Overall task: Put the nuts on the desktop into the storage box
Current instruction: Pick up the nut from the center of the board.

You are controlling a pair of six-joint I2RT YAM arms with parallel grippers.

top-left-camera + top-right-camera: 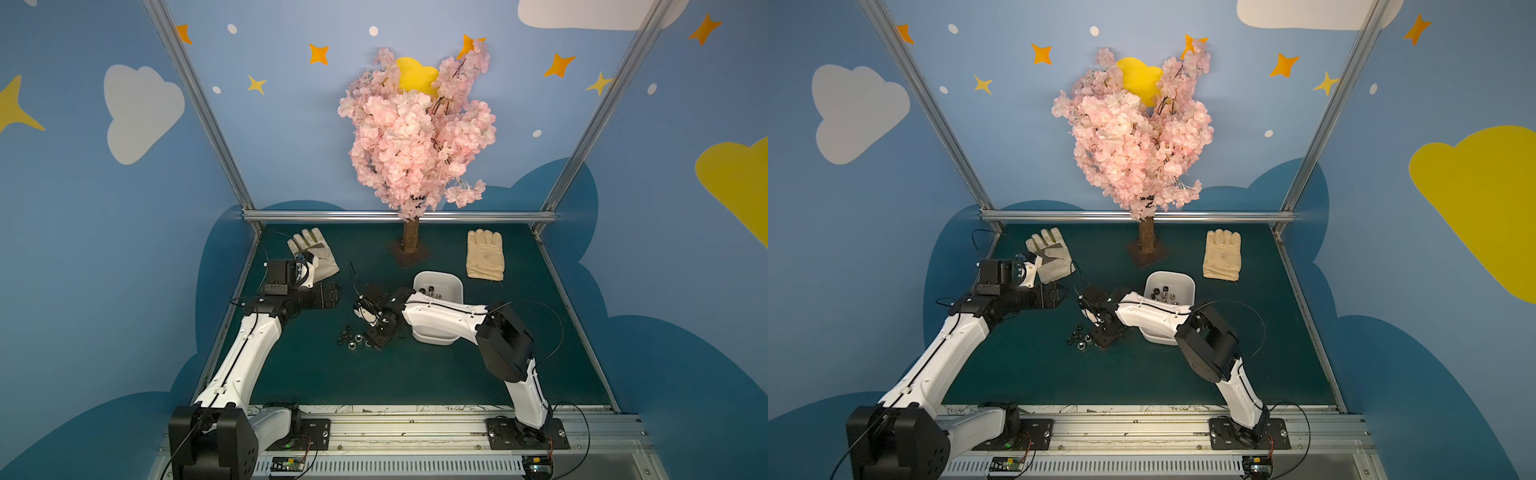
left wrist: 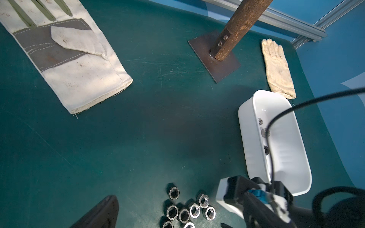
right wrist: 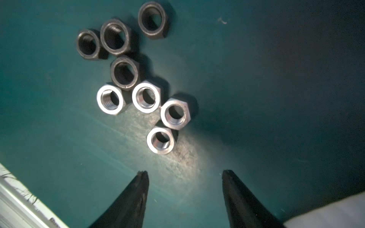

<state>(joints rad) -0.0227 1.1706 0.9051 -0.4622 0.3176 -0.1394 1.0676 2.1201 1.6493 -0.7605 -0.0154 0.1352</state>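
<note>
The right hand (image 3: 185,172) hangs released, empty, over the dark green bench (image 1: 332,382). Its wrist view resolves eight loose nuts (image 3: 135,97), four dark, four silver, lying flat, holes up, just ahead. Both top views show more nuts (image 1: 432,291) inside the white storage box (image 1: 436,275), its long axis running front to back, with blue painted walls (image 1: 104,249) around.

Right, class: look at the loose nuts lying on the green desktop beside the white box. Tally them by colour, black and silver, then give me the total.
Black nuts: 4
Silver nuts: 4
Total on the desktop: 8
</note>
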